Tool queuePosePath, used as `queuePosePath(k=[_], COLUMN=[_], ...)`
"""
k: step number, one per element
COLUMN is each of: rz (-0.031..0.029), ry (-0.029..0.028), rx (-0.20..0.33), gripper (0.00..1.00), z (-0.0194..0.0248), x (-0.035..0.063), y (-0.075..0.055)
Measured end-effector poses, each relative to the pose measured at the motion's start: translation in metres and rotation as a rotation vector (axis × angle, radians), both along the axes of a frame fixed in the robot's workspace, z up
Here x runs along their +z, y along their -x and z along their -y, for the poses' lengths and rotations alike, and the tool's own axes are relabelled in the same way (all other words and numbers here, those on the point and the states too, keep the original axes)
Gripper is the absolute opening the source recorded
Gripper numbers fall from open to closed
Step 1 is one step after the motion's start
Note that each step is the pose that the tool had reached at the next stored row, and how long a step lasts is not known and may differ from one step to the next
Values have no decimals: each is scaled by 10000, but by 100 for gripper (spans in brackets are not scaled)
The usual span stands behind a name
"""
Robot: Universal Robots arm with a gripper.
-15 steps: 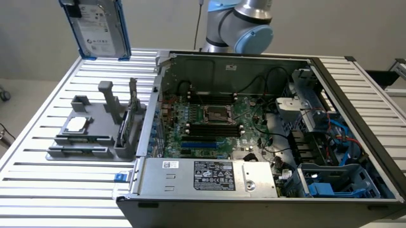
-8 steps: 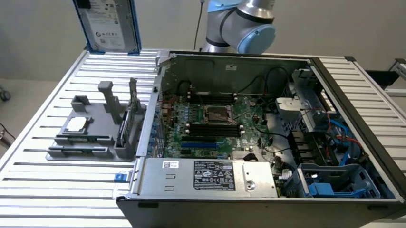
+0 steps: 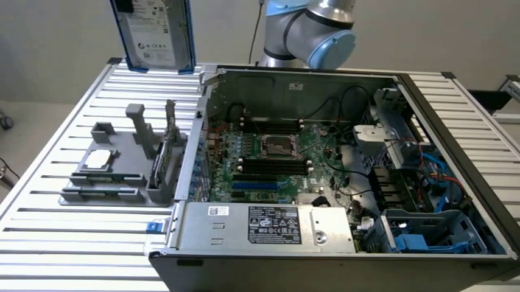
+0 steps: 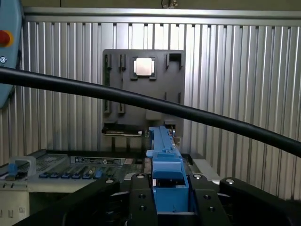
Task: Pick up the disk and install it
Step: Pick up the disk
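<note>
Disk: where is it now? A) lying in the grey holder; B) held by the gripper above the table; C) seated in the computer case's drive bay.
B: the disk hangs upright above the table, its blue carrier clamped in the gripper.

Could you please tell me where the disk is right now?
In the exterior view the disk stands upright at the upper left, over the table's far edge beside the open computer case; the wrist view shows it edge-on in the pincer.
</note>
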State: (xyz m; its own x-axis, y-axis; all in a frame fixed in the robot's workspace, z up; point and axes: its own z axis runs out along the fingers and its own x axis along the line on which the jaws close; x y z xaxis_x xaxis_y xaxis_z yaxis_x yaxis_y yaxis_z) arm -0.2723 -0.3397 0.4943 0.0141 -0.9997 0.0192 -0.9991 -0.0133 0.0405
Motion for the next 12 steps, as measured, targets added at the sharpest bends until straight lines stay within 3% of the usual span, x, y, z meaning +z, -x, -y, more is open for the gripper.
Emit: queuePosePath(k=[12], rz=[-5], ry=[-9], rx=[-1], gripper=[32], z=[165], x=[75], y=[-545])
